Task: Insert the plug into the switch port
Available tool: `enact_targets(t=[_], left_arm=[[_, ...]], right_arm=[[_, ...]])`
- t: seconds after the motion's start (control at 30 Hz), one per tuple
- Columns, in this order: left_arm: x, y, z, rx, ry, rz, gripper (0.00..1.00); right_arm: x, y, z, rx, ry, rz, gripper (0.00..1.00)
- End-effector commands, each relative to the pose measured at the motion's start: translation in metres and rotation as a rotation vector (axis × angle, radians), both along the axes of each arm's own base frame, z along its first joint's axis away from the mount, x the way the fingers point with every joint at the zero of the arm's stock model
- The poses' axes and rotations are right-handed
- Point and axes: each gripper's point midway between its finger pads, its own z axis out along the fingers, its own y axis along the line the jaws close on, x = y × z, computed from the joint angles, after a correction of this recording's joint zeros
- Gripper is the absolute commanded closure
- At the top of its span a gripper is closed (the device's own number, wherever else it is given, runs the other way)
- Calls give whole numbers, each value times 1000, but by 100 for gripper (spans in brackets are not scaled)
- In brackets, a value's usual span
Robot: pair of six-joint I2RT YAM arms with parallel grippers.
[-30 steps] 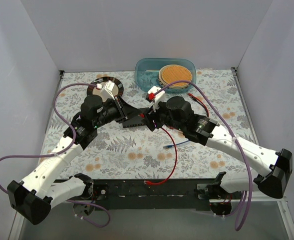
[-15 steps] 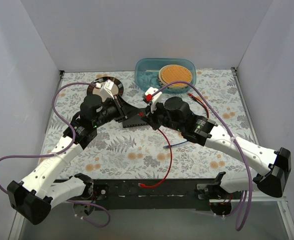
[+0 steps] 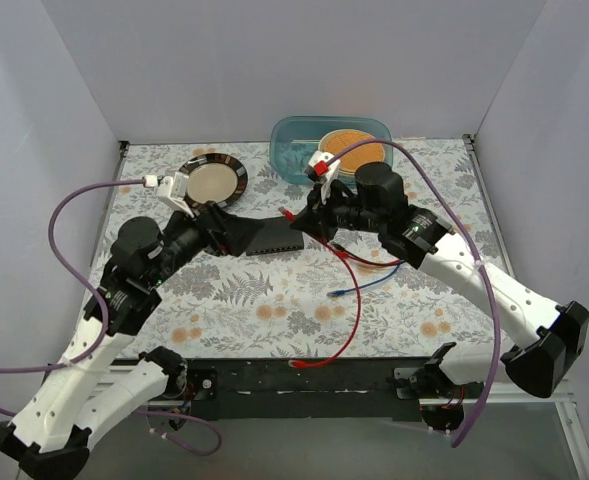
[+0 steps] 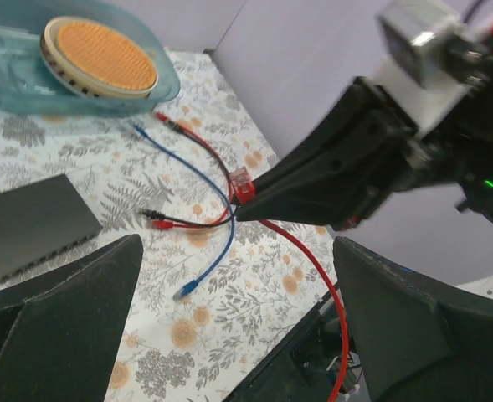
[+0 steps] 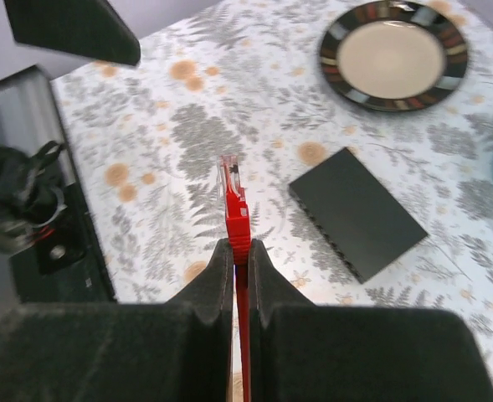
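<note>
Top external, switch box [image 3: 272,237]: lies flat mid-frame, port row along its near edge.
Top external, right gripper [image 3: 296,216]: at the box's right end, pinching the red plug [image 3: 287,213]; likely lifted to line it up.
Top external, left gripper [image 3: 232,235]: spread wide, holding nothing, at the box's left end; it has just let go of the plug.
Left wrist, plug: frame centre, raised off the table [image 4: 263,285], apart from the box at left edge.
Right wrist, plug: tip pokes up past the closed fingers [image 5: 217,276], not aimed at the ports; box sits right of centre.
</note>
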Motion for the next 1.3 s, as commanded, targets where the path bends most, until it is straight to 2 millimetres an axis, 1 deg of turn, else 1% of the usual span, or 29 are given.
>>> enact_targets(t=[0.0,0.03,0.07,0.13,0.17,0.2,0.27,0.3,0.33,0.4,0.43,0.57,0.73,0.77,0.83,1.07,1.1,1.13,1.2,1.23,1.27], left_arm=[[-18,3,16,29,-172,-67,2],[-27,-3,17,20,-188,-125,2],[-30,-6,19,11,-207,-151,2],[-37,-15,20,-4,-217,-219,2],[-43,-24,19,-11,-223,-295,2],[-46,-30,17,-21,-209,-336,5],[-51,-39,16,-31,-195,-402,10],[-45,-44,9,-26,-163,-412,14],[-45,-45,7,-28,-148,-422,20],[-40,-49,0,-22,-127,-425,26],[-39,-49,-2,-21,-120,-422,31],[-43,-52,-5,-26,-135,-460,33],[-44,-54,-7,-34,-133,-472,45],[-44,-54,-7,-36,-134,-474,52],[-43,-55,-8,-35,-130,-479,57],[-42,-60,-13,-39,-105,-500,67],[-43,-60,-14,-43,-95,-504,70],[-43,-60,-9,-53,-118,-504,78],[-42,-60,-6,-60,-121,-498,88],[-42,-60,-6,-62,-121,-492,99],[-39,-59,-5,-65,-119,-475,100]], right_arm=[[-39,-1,13,94,128,364,99],[-45,-2,12,104,156,416,99],[-58,-2,12,123,199,510,99],[-68,-3,13,141,234,587,99],[-75,-3,12,152,260,641,99],[-78,-3,14,160,263,665,99],[-80,-3,16,167,265,679,99],[-80,-3,15,168,268,677,99],[-79,-3,18,176,249,677,99],[-80,-3,21,181,248,668,99],[-80,-4,23,184,247,663,99],[-77,-2,23,185,247,638,99],[-75,-1,21,194,254,617,99],[-74,-1,20,194,258,615,99],[-73,-1,20,196,261,611,99],[-74,0,16,194,276,609,99],[-73,0,14,194,282,605,99],[-73,0,13,191,286,596,99],[-72,1,14,186,290,585,99],[-67,2,9,167,303,537,95],[-64,3,9,153,286,513,89]])
